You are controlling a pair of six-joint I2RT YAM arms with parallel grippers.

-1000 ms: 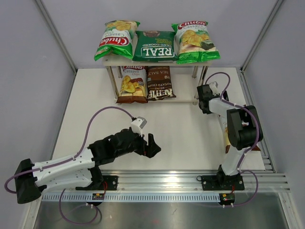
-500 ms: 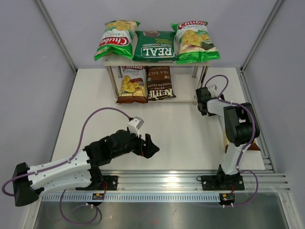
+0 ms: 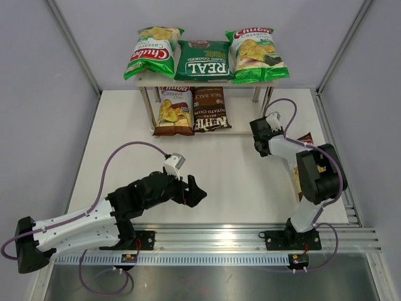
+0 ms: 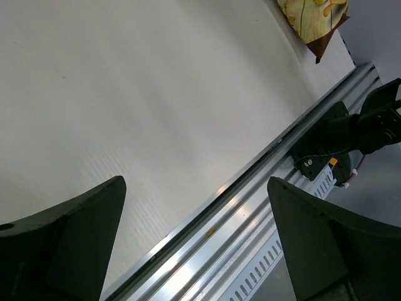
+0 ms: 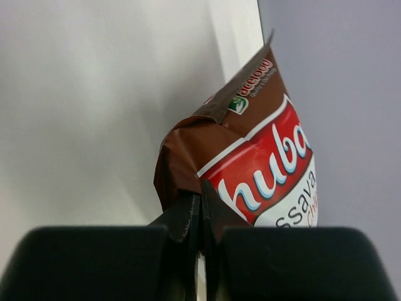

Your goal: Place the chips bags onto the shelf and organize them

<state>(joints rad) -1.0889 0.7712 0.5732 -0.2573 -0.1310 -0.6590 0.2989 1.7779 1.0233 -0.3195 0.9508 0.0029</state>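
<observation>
Bag of concern: brown-and-white Chuba bag (image 5: 266, 157), the only one of the six not on the shelf (image 3: 244, 114). It sits at the right side of the tabletop (image 3: 232, 169), mostly hidden under the right arm in the overhead view. One brown corner shows just past the forearm. The right gripper (image 5: 200, 204) has its fingers clenched on a folded corner of the bag, with no gap between them. From the fingers the bag runs off to the right, across the gripper's line, logo toward the wrist camera. Cannot tell whether its far end rests on the tabletop or hangs free.

Top tier is full: light-green Chuba bag (image 3: 152, 51), REAL bag (image 3: 202, 61), second light-green Chuba bag (image 3: 255, 54). Lower tier holds the second brown-and-white Chuba bag (image 3: 173, 111) at left and the Kettle bag (image 3: 210, 110) in the middle, both lying front to back. The board is bare to the right of the Kettle bag.

My reading of the key relation: the bare slot lies near the right wrist, farther from the bases and slightly left, while the held bag trails off to the wrist's right. The bag would need little turning to lie front to back beside the Kettle bag. The right arm is far nearer. The left gripper (image 4: 195, 185), fingers spread wide and empty, hovers over the near-left tabletop, well apart from both.
</observation>
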